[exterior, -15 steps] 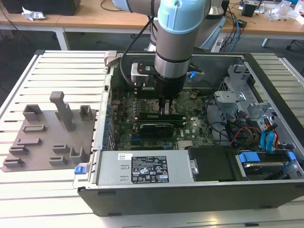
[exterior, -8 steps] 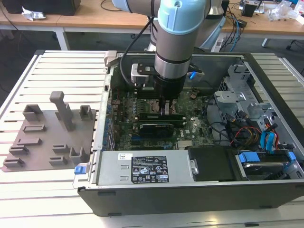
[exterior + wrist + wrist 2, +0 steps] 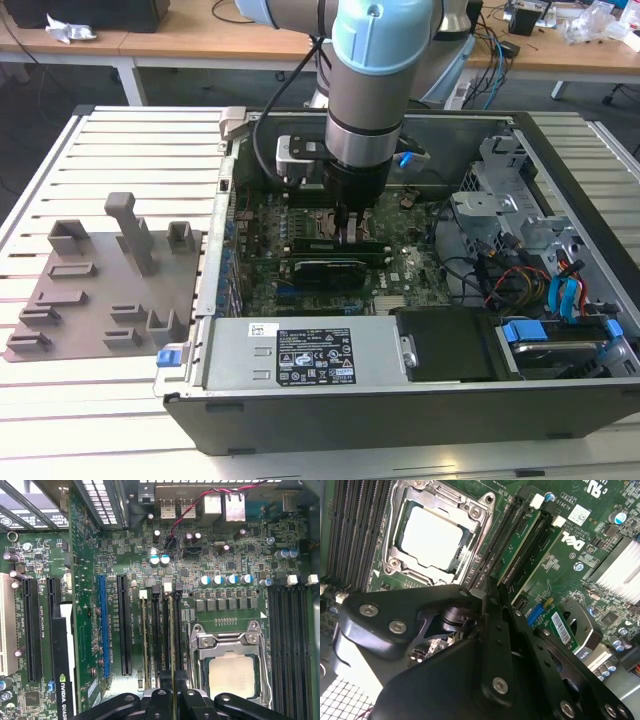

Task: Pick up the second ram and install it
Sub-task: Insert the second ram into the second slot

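Your hand point(image 3: 352, 232) is clamped on the memory stick point(image 3: 173, 652), standing edge-down in the slots just beside the processor socket point(image 3: 231, 667); keep it upright and press evenly along its length.

- Gripper point(image 3: 352, 232) fingertips: sunk among motherboard point(image 3: 400, 265) parts in exterior view, grip not discernible.
- Second ram point(image 3: 172, 645): thin edge visible in first wrist view, lower end hidden behind gripper body.
- CPU socket point(image 3: 231, 667): cut off by frame edge in first wrist view.
- Graphics card point(image 3: 64, 665): cropped at frame edge.
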`<state>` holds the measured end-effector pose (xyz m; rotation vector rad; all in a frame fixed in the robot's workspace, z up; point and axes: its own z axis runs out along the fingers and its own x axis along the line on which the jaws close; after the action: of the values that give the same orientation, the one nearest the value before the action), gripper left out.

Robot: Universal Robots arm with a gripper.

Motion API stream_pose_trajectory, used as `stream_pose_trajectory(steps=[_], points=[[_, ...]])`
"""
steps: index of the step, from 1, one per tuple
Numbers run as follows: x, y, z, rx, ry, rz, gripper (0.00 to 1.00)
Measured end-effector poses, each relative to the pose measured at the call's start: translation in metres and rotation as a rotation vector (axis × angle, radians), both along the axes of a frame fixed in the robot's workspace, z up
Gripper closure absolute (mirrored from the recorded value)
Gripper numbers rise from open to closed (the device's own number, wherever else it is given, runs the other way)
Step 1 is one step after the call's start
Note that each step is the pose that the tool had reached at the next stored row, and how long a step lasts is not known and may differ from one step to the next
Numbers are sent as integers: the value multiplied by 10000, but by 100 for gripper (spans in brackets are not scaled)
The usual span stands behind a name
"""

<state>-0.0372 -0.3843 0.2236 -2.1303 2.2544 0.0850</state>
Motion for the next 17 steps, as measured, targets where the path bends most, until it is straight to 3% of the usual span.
stream_pose_trajectory(steps=[8, 15, 16, 17], points=[[0, -1, 8, 4, 1, 163, 87], [0, 0, -40, 21, 1, 149, 87], [4, 4, -50, 49, -21, 151, 85], [1, 0, -43, 25, -1, 152, 73]])
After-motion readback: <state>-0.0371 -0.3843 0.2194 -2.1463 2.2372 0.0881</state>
